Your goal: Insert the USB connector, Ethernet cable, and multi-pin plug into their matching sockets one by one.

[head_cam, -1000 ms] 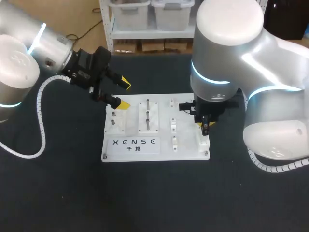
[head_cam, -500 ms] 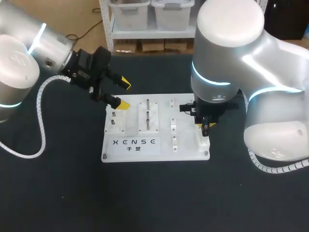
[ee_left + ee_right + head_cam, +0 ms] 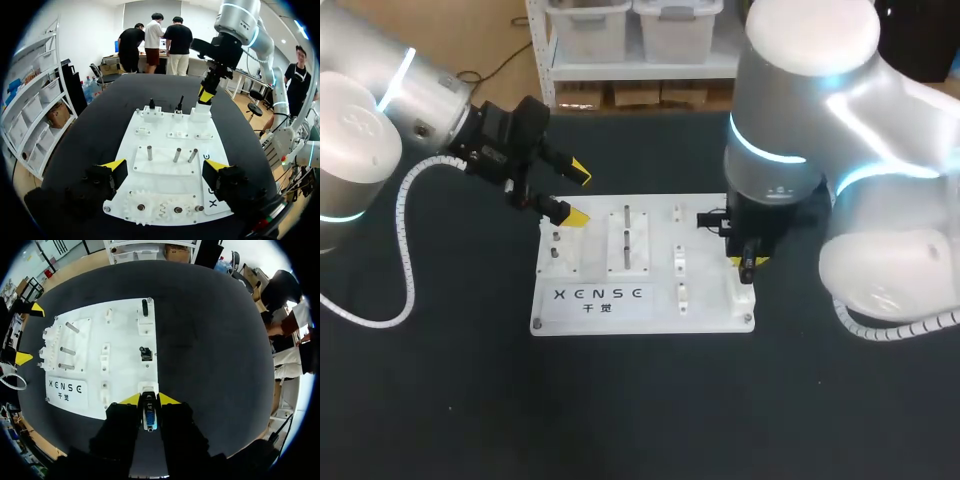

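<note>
Though partly hidden, multi-pin plug (image 3: pixel 149 419) seems pinched in right end effector (image 3: pixel 150 400).

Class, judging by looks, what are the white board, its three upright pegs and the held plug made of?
White board: likely plastic, matt, even white. Pegs: probably metal, grey with a sheen. Multi-pin plug: silvery metal-looking shell, blue insert, perhaps plastic.

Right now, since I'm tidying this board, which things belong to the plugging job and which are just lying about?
Job: multi-pin plug in right gripper; white socket ahead of it; upright black plug; square black plug; white board.
Lying about: metal pegs; gears.
</note>
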Available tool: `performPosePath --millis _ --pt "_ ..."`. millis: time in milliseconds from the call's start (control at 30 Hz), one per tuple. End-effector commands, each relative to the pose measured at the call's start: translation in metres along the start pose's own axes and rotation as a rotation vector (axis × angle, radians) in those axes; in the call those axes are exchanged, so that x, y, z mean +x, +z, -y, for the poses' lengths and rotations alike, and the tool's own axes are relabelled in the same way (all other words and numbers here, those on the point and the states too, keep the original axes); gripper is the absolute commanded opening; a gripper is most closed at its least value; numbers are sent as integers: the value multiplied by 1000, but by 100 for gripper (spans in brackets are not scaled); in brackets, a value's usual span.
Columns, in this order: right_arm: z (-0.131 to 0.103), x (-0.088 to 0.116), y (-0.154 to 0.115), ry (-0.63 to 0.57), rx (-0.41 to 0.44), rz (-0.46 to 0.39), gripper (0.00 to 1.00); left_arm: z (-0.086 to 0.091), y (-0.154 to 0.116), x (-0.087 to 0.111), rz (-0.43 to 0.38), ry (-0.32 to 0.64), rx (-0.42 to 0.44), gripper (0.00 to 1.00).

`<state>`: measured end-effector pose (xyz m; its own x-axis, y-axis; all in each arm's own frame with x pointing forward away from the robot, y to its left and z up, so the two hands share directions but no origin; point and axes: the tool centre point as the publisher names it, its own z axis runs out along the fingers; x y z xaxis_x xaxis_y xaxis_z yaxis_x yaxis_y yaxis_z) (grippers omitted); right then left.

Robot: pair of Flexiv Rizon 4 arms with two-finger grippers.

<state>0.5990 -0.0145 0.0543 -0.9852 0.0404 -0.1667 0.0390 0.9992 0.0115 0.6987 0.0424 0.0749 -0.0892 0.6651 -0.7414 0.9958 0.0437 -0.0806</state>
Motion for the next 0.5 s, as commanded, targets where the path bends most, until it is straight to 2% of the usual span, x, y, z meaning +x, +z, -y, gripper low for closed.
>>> performPosePath --millis 33,267,400,433,500 --pt "1 8 46 -1 7 -48 0 -1 0 0 -3 0 3 100" --pt "2 11 53 -19 -4 -79 0 -1 0 0 -3 0 3 100" --pt "-3 3 38 -38 -17 -39 0 -1 0 0 -3 0 3 100" --pt "-3 1 35 -39 -20 -31 3 -1 0 0 -3 0 3 100" --pt "-5 -4 25 -57 -21 3 43 -1 0 0 -3 0 3 100"
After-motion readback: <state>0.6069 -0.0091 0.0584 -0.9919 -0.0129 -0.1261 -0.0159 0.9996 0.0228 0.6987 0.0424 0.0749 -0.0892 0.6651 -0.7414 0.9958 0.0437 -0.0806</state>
